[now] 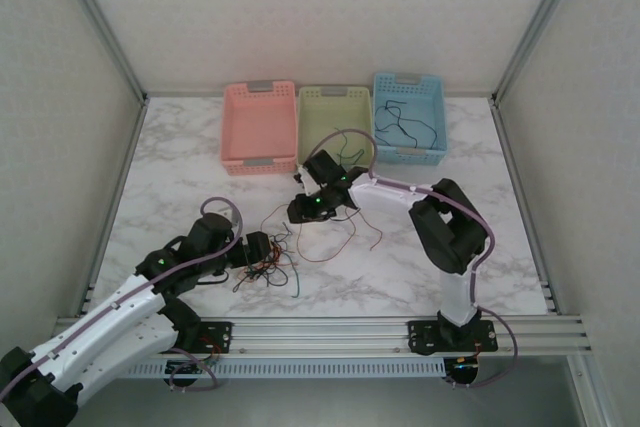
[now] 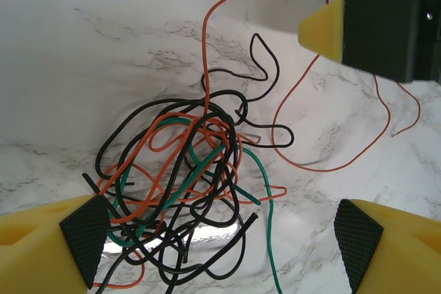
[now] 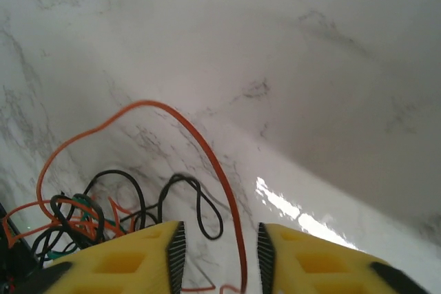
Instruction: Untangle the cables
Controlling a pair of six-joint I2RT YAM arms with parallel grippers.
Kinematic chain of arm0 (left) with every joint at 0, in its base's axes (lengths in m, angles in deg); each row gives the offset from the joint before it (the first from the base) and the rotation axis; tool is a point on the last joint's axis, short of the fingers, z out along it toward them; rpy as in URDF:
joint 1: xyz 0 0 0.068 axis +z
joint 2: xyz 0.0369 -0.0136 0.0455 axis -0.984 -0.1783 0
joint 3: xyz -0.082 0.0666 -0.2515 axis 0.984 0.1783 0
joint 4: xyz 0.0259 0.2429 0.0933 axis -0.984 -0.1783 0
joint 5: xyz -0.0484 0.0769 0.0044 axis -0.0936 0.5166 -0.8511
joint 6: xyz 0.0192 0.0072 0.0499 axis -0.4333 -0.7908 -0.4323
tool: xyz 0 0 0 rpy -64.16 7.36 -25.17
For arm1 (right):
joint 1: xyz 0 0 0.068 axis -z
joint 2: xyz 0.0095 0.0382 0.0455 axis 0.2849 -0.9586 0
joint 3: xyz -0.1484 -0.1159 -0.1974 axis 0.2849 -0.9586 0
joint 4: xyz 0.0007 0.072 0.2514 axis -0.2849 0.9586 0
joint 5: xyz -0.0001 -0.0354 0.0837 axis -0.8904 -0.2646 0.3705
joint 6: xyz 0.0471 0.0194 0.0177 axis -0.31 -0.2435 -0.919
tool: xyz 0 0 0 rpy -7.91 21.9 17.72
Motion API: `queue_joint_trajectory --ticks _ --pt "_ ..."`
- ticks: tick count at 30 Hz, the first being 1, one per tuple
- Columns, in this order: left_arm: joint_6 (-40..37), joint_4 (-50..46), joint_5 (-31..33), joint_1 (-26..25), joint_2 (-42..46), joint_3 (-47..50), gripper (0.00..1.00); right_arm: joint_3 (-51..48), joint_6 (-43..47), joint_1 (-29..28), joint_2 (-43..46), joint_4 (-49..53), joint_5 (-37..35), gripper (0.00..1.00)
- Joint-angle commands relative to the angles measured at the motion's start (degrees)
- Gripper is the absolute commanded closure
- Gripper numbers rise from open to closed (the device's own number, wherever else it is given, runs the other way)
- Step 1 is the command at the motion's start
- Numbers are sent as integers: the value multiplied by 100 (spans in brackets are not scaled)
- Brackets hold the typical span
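Marble tabletop (image 1: 180, 162), mid-separation. Left claw (image 2: 222, 239) gapes around the cables (image 2: 186, 170). Right claw (image 3: 219, 249) is barely open with a red strand (image 3: 207, 156) between its pads, so I'd pinch it next.

White-and-black arms (image 1: 120, 322), purple-grey cables (image 1: 481, 253), yellow jaws (black textured pads (image 2: 86, 235))
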State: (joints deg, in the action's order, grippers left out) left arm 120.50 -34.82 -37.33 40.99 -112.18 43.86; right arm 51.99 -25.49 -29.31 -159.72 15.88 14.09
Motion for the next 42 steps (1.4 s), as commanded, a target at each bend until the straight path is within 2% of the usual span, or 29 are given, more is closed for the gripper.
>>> queue_joint_trajectory --ticks 1,3,5,9,15,19,24,32,37,42 --pt "49 45 -14 51 64 76 12 306 -31 -43 -97 15 67 80" --pt "29 16 4 51 64 76 13 349 1 -38 57 67 -22 93" --pt "18 4 21 51 58 83 12 477 146 -44 325 308 -281 100" --pt "-14 12 23 50 39 77 12 637 465 -40 1243 664 -748 100" --pt "-298 -54 -204 51 138 -167 12 1021 801 -46 2620 541 -471 100" --pt "-323 -113 -169 50 174 -235 11 1769 984 -42 3095 731 -521 100" --pt "-260 159 -334 50 93 -212 12 2893 870 -44 2948 1144 -70 100" --pt "-570 780 -787 51 -298 -786 10 3632 922 -47 2558 1640 -176 100" --pt "-887 590 -929 44 -368 -1201 10 3253 536 -42 2380 1563 -293 100" --pt "-880 -236 -473 43 -86 -1216 9 2166 -142 -45 2344 1182 -746 100"
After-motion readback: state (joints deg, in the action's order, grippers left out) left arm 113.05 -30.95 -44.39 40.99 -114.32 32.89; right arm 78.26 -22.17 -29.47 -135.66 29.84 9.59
